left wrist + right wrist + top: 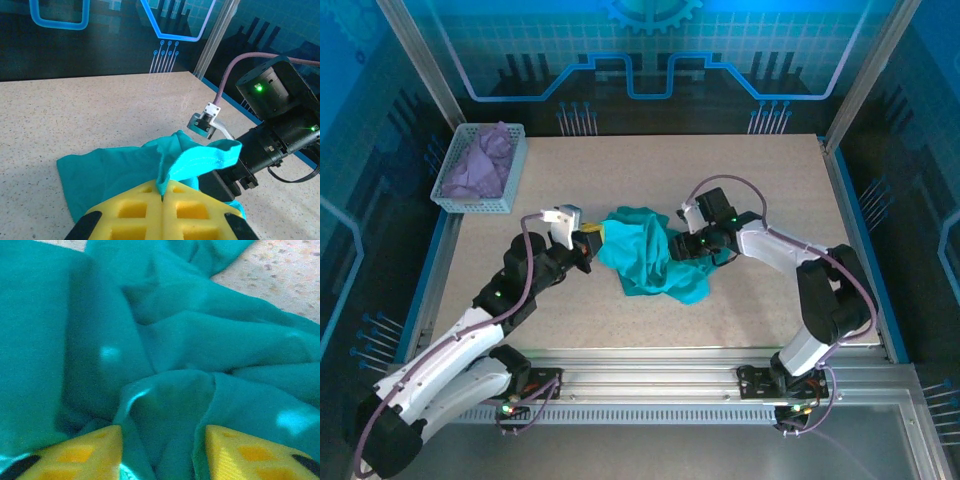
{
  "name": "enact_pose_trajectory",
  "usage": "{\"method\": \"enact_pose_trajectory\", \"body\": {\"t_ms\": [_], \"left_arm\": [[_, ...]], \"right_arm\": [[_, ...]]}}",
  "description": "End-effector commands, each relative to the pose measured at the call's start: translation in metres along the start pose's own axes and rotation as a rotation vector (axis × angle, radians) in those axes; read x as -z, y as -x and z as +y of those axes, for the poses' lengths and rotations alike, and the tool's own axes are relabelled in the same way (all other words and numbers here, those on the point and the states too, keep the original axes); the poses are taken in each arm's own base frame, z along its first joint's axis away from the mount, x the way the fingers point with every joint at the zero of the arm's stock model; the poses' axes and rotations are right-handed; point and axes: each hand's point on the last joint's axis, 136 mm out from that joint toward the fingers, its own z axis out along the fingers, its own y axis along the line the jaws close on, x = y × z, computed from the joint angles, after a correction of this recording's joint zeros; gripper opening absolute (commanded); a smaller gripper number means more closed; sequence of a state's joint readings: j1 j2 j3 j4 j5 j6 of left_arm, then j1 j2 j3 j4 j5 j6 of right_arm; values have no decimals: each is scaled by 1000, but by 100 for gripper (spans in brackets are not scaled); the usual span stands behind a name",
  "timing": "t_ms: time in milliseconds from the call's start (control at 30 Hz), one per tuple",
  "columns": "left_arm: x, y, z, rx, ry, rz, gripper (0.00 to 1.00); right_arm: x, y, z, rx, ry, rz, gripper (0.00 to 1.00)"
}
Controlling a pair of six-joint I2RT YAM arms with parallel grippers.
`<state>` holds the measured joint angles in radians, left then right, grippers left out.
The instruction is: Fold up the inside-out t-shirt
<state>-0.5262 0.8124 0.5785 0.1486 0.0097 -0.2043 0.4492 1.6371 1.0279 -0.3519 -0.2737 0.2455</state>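
Nearest, at 6 o'clock of the left wrist view: the left end effector [162, 196], clenched shut on a thin fold of the inside-out t-shirt [125, 167]. Holds that bit up off the tabletop [90, 105]. Yellow pads cut off by the bottom edge there, so hard to see how much cloth sits inside the pinch.

Close up in the right wrist view: the right end effector [162, 440], with its two yellow fingers [80, 452] apart and a hump of teal cloth between them. Cannot tell if squeezing that hump or just resting over it. Blurry and very close too, so hard to pick out any seam or edge.

Seen from above, sits in a crumpled heap near the middle of the tabletop, with the left end effector at its 9 o'clock and the right one at its 3 o'clock. Partly covered at the 3 o'clock side by the right arm. Hard to tell which lump is sleeve, neck or hem.

Looks like very early days: no flat shape, no neat fold yet. Left to do, at a guess: pull the cloth out flat, then fold the sides in, then fold in half.

Far off, at 10 o'clock of the tabletop: a basket [470, 203] with a purple cloth [480, 165] inside, well apart from the t-shirt and not part of this job.
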Motion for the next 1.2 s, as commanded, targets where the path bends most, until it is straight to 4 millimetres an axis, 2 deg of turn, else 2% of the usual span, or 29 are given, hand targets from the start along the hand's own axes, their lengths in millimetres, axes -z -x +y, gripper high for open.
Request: {"method": "enact_pose_trajectory", "body": {"t_ms": [0, 33, 100, 200, 300, 367, 400, 433, 500, 600, 700, 800, 867, 967, 1067, 1167], "left_arm": [[2, 18, 9, 6, 57, -62, 0], [2, 23, 13, 20, 85, -75, 0], [3, 33, 21, 54, 125, -104, 0], [6, 60, 37, 109, 200, -182, 0], [10, 104, 49, 180, 220, -275, 0], [14, 136, 49, 227, 185, -321, 0], [14, 151, 47, 236, 164, -339, 0], [13, 160, 43, 231, 148, -345, 0], [8, 164, 39, 231, 124, -328, 0], [-2, 149, 41, 258, 113, -285, 0], [-8, 132, 46, 274, 113, -256, 0], [-8, 120, 50, 269, 131, -236, 0], [-6, 115, 53, 257, 144, -226, 0], [-1, 110, 56, 240, 169, -226, 0], [1, 107, 58, 228, 179, -220, 0], [2, 104, 59, 219, 185, -216, 0]], "right_arm": [[2, 19, 22, -24, 150, -53, 21], [7, 27, 23, -31, 171, -83, 12], [24, 49, 15, -60, 183, -165, 0], [75, 91, -2, -87, 151, -365, 0], [137, 129, -4, -37, 79, -571, 0], [171, 143, -2, 8, 18, -662, 0], [183, 146, -1, 22, -17, -683, 0], [186, 144, -4, 26, -54, -673, 0], [171, 132, -12, 16, -123, -592, 4], [123, 99, -24, -6, -196, -417, 33], [78, 75, -19, 5, -199, -287, 47], [40, 62, 9, 58, -130, -200, 55], [20, 56, 27, 78, -78, -154, 61], [-8, 50, 47, 94, -14, -100, 66], [-33, 45, 60, 103, 16, -42, 69], [-58, 37, 59, 100, -6, 20, 68]]}}
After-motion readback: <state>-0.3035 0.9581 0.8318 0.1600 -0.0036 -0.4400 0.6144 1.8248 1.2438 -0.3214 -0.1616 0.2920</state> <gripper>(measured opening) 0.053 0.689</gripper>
